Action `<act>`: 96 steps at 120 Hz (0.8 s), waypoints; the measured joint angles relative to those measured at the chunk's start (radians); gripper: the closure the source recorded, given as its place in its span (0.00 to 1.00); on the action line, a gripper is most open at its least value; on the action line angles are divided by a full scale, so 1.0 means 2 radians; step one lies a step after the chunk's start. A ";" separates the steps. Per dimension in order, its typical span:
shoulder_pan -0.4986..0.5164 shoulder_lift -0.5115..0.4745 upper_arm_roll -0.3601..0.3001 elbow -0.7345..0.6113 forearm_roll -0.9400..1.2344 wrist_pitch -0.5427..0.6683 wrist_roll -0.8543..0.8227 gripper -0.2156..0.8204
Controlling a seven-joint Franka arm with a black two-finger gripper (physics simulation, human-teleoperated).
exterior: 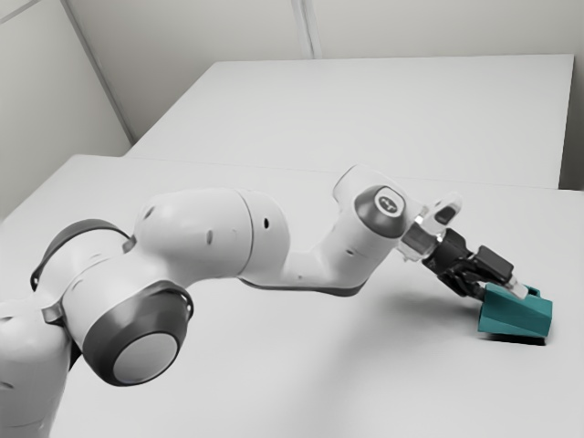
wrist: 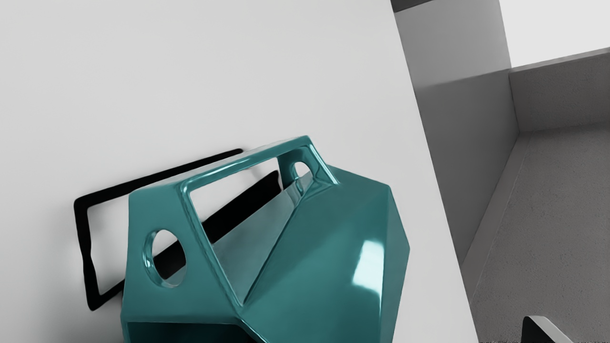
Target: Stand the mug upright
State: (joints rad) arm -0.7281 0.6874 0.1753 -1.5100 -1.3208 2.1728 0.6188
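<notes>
Near the exterior view's right, the teal faceted mug [exterior: 514, 313] lies tipped on its side, its angular handle up. My gripper [exterior: 498, 286] reaches down to the mug's upper side, its fingers apart. In the wrist view the mug [wrist: 329, 233] has its handle frame, pierced by round holes, facing the camera, and a dark hollow shows low on its body. One fingertip of my gripper [wrist: 538, 330] stands off to the side of the mug, with table surface between them. The other fingertip is hidden there.
A white table [exterior: 392, 383] carries the mug, which casts a dark shadow beside its handle. Behind it stands a second pale table [exterior: 383, 105]. In the wrist view the table's edge runs past the mug, with grey walls beyond.
</notes>
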 joint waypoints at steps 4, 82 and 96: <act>-0.001 0.000 0.000 0.001 0.000 0.001 0.001 0.38; -0.011 -0.006 0.002 0.016 0.026 0.005 0.009 0.95; -0.015 -0.014 0.004 0.017 0.041 0.006 0.005 0.95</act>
State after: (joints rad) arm -0.7587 0.6586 0.1838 -1.4762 -1.2388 2.1845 0.6296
